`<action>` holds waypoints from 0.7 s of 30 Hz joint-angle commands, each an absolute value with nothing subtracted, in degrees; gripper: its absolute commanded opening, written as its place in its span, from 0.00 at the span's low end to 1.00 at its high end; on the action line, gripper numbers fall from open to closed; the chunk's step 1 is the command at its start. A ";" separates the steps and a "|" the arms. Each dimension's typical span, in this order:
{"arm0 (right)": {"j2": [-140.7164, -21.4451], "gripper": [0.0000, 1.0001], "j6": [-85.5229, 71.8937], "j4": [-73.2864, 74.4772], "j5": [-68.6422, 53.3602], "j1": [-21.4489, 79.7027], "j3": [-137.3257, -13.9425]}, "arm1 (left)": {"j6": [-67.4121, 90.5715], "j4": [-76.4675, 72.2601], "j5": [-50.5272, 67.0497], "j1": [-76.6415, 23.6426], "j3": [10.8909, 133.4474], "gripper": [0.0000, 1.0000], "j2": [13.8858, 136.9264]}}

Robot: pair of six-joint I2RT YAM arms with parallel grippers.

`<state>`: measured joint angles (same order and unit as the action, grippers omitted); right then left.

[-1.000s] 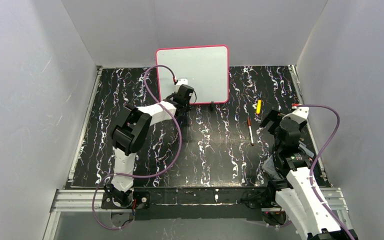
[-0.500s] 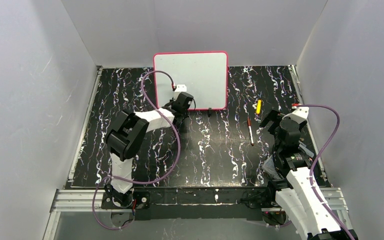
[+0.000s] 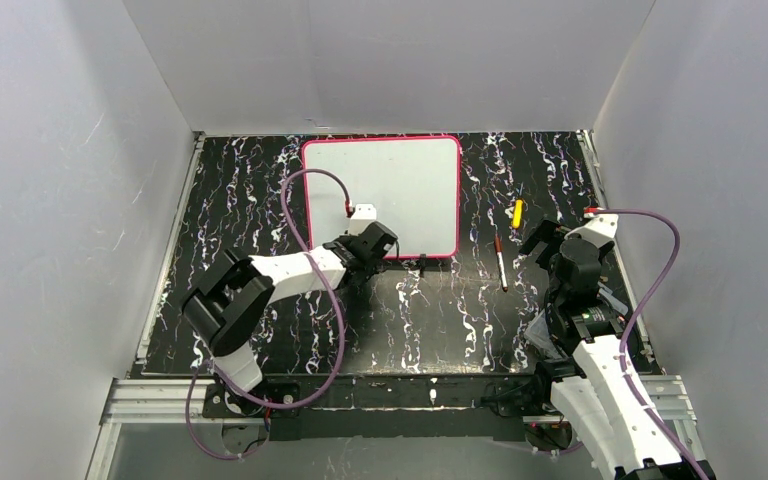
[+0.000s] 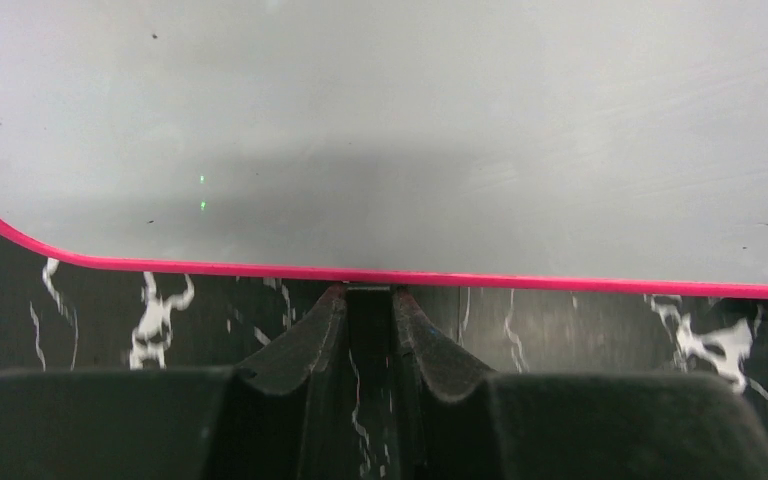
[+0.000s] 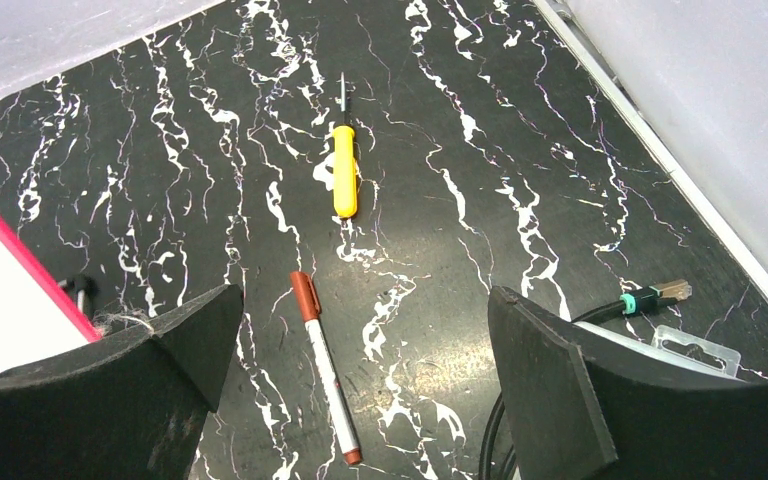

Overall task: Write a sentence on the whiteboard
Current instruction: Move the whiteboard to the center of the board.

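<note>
The whiteboard [image 3: 390, 190], white with a pink frame, lies at the back middle of the table, and no lettering shows on it. My left gripper [image 3: 382, 250] is at its near edge. In the left wrist view the left gripper [image 4: 369, 295] is shut on a small black clip foot [image 4: 369, 292] under the whiteboard's pink frame [image 4: 560, 282]. A red-capped white marker pen [image 3: 500, 263] lies on the table right of the board. It also shows in the right wrist view [image 5: 325, 365]. My right gripper [image 5: 360, 300] hangs wide open and empty above the pen.
A yellow screwdriver [image 3: 517, 213] lies beyond the pen; it also shows in the right wrist view [image 5: 345, 170]. A second black clip foot [image 3: 423, 263] sticks out at the board's near edge. Grey walls close in the black marbled table [image 3: 440, 310] on three sides. A cable plug [image 5: 660, 295] lies at the right.
The whiteboard has come nearer. My left gripper has drawn back toward the near side with its edge. The right arm has not moved.
</note>
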<state>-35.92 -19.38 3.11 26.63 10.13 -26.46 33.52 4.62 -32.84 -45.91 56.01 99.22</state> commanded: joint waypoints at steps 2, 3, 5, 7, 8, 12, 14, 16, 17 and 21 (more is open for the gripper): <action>-34.72 1.00 -19.86 1.95 26.56 10.02 -26.63 | 40.94 15.81 -36.73 -50.92 54.04 0.00 91.99; -34.72 1.00 -19.86 1.87 26.42 10.02 -26.56 | 42.29 16.93 -37.05 -52.12 53.74 0.00 91.52; -34.93 1.00 -19.93 2.06 26.24 10.02 -26.61 | 44.64 19.69 -37.63 -53.86 53.62 0.00 90.97; -35.26 1.00 -19.95 2.13 26.04 10.02 -26.63 | 46.71 21.83 -37.52 -55.47 53.40 0.00 90.72; -35.38 1.00 -20.05 2.15 25.98 10.02 -26.61 | 47.42 22.52 -37.17 -56.33 53.18 0.00 90.63; -35.64 1.00 -20.04 2.25 25.83 10.02 -26.71 | 49.68 24.84 -37.23 -58.99 53.23 0.00 90.70; -35.61 1.00 -20.04 2.28 25.89 10.03 -26.67 | 50.06 25.81 -37.24 -59.57 53.70 0.01 90.57; -35.68 1.00 -20.04 2.23 25.88 10.02 -26.63 | 50.26 26.26 -36.68 -60.16 53.95 0.05 90.38; -35.75 1.00 -20.04 2.27 25.85 10.02 -26.63 | 50.33 26.40 -36.07 -60.54 53.95 0.10 90.23; -36.56 1.00 -20.04 2.24 25.40 10.02 -26.72 | 50.07 27.11 -35.11 -62.69 54.05 0.36 88.65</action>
